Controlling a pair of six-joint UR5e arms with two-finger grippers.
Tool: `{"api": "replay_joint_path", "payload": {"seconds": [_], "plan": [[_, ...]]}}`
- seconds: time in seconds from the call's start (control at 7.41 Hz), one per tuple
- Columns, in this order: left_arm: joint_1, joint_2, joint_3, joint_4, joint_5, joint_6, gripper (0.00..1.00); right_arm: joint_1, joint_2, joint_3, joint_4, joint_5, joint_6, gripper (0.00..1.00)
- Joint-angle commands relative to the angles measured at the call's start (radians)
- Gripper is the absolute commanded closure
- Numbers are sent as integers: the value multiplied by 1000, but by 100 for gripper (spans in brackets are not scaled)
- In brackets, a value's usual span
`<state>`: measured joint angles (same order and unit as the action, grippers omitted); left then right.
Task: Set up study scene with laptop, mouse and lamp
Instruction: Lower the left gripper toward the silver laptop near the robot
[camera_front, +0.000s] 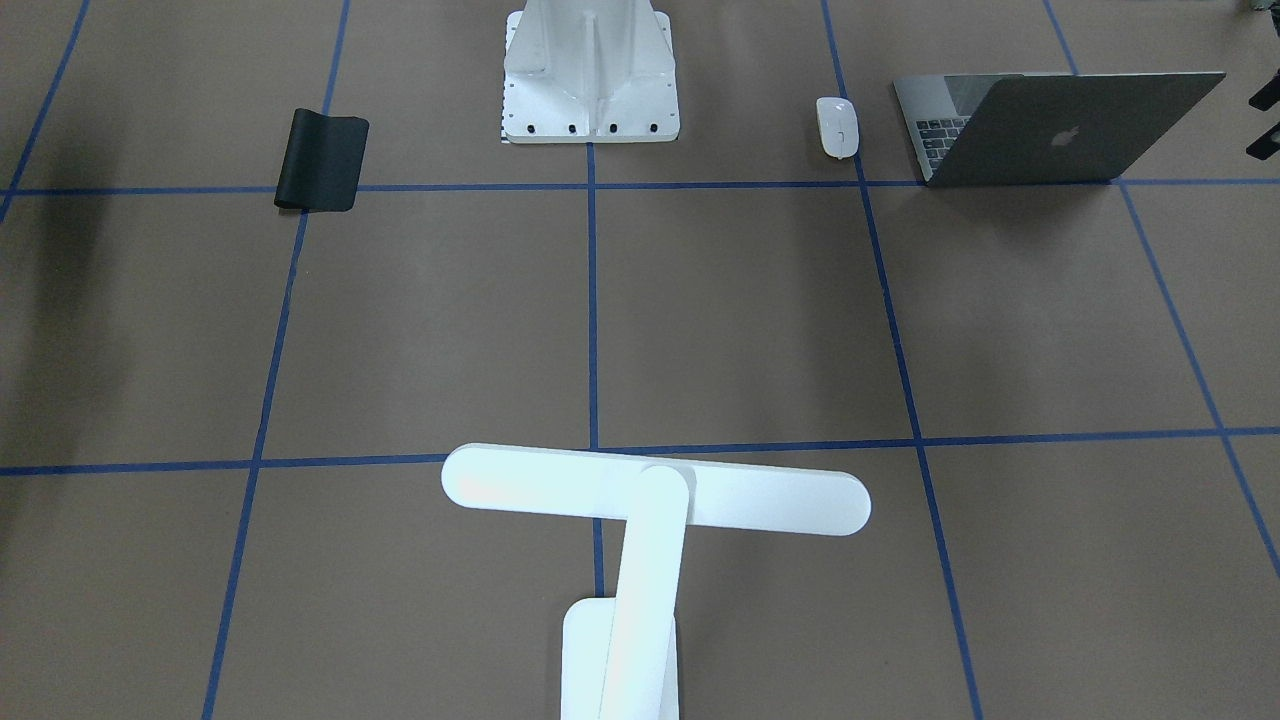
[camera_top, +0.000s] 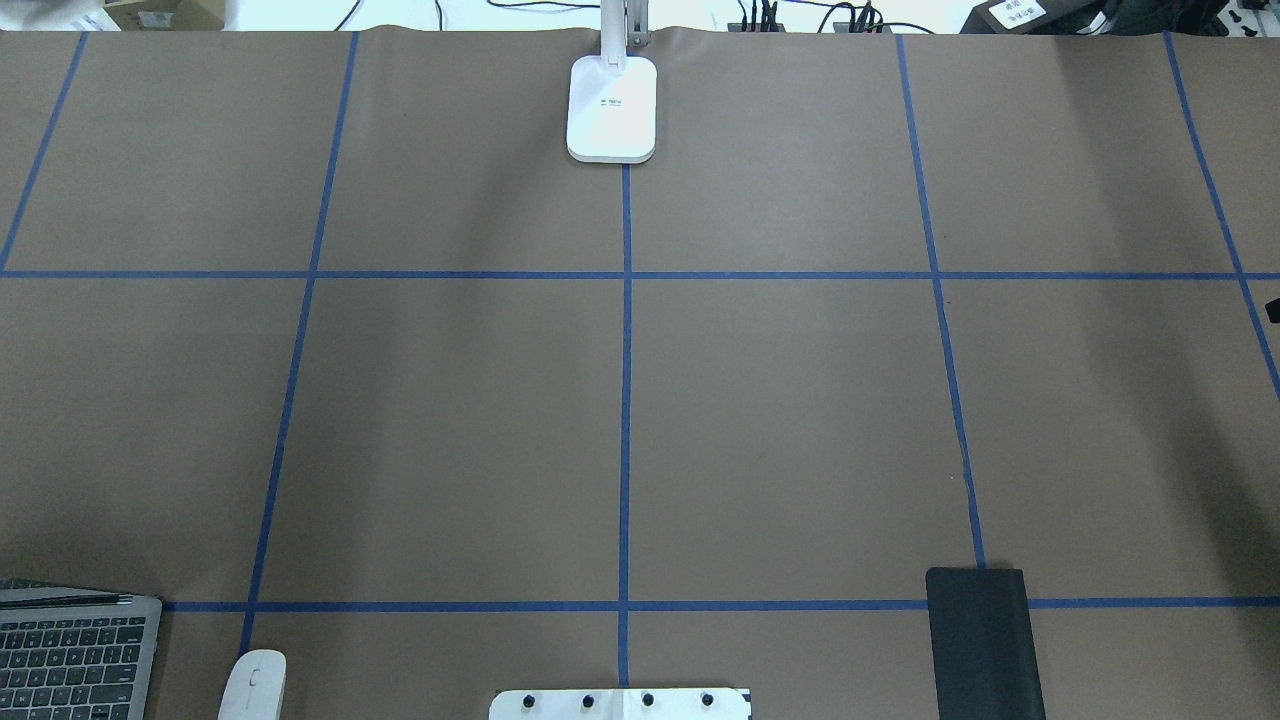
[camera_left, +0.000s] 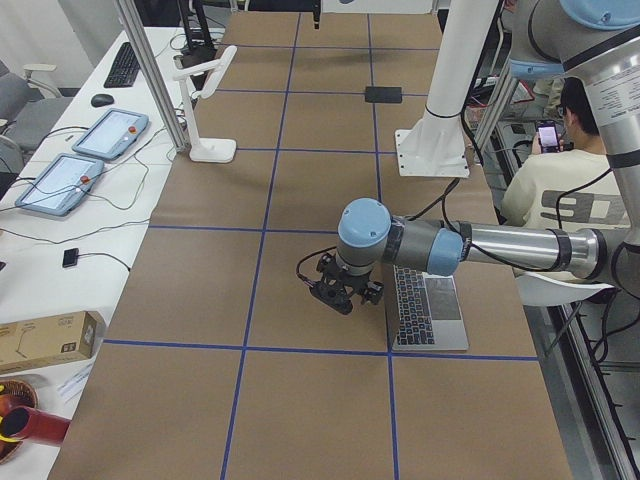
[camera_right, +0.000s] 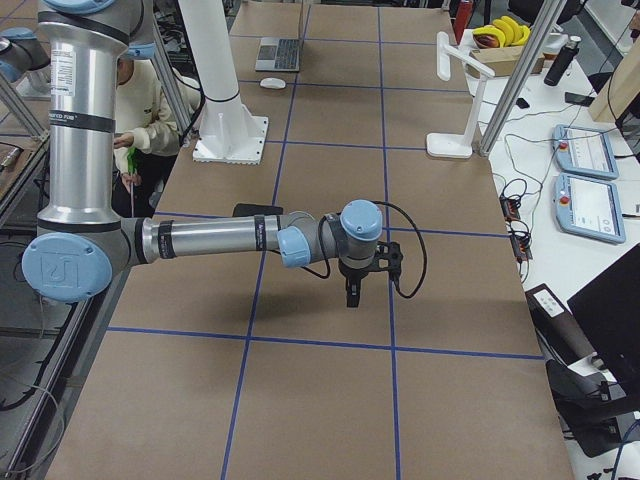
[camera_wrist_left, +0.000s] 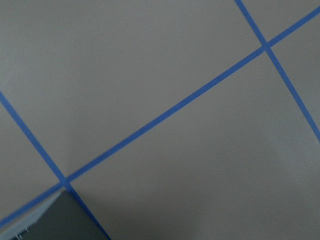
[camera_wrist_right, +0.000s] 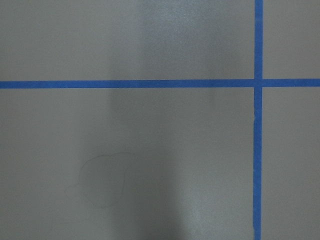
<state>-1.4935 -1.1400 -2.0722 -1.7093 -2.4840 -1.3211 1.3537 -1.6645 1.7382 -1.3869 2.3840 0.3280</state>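
Sitting at robot-side edge: open laptop (camera_front: 1060, 125), mouse (camera_front: 837, 126) just beside. Lamp (camera_front: 655, 490) at opposite edge, wide surface (camera_front: 750, 320) between. Left gripper (camera_left: 343, 298), right gripper (camera_right: 352, 298): jaws fully open.

Overhead and front-facing views face each other steeply, sharing the lamp (camera_front: 655, 500).

Light is washing out the lamp (camera_front: 655, 490) at lower centre; shadow is darkening the left edge. The 2 wrist views are looking dim, soft.

one laptop (camera_front: 1060, 130), one mouse (camera_front: 837, 126), one lamp (camera_front: 655, 490), one mat (camera_front: 322, 160)
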Motion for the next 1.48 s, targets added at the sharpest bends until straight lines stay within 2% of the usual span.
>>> {"api": "replay_joint_path", "payload": {"seconds": [0.0, 0.27, 0.54, 0.81, 0.94, 1.35], "plan": [[25, 34, -31, -7, -67, -166, 1, 1, -21, 7, 5, 50, -6, 0], [50, 91, -35, -10, -70, -185, 1, 2, -46, 37, 20, 57, -7, 0], [108, 91, -64, -24, -72, -287, 1, 5, -38, 43, 19, 60, -7, 0], [255, 91, -66, -212, -69, -550, 1, 7, -34, 41, 16, 61, -7, 0], [301, 91, -63, -264, -59, -613, 1, 7, -34, 37, 16, 60, -7, 0], [317, 143, -63, -309, -58, -610, 1, 7, -34, 38, 16, 60, -9, 0]]}}
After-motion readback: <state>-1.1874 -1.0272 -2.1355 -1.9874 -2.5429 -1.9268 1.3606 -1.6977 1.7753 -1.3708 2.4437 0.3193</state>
